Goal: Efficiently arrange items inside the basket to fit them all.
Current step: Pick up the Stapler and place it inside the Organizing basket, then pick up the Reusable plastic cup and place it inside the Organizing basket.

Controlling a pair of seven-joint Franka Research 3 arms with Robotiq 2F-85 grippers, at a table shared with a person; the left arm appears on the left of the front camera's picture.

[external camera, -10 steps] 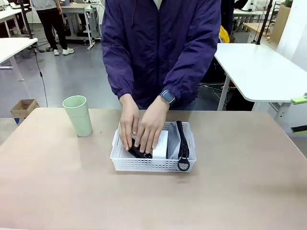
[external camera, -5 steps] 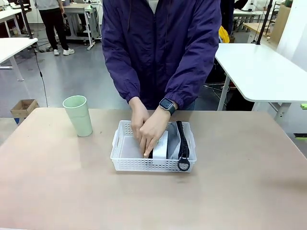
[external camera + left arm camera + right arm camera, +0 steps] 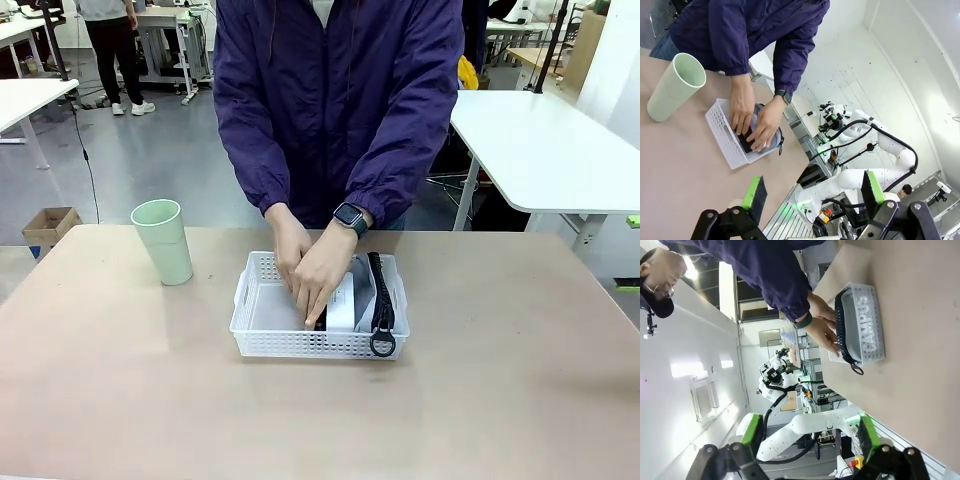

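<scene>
Person's hands have shifted right in the basket, and the slim black device, flat in the left half a second ago, now sits pressed against the white box. Grey pouch lies along the right wall. Green cup stands on the table, left of the basket. Left gripper and right gripper are both wide open, holding nothing.

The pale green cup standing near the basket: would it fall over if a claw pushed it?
Probably, if pushed high up: the pale green cup is tall and its base is narrower than its rim. It looks empty, so likely light. Once down, its tapered wall would probably make it roll in a curve.
</scene>
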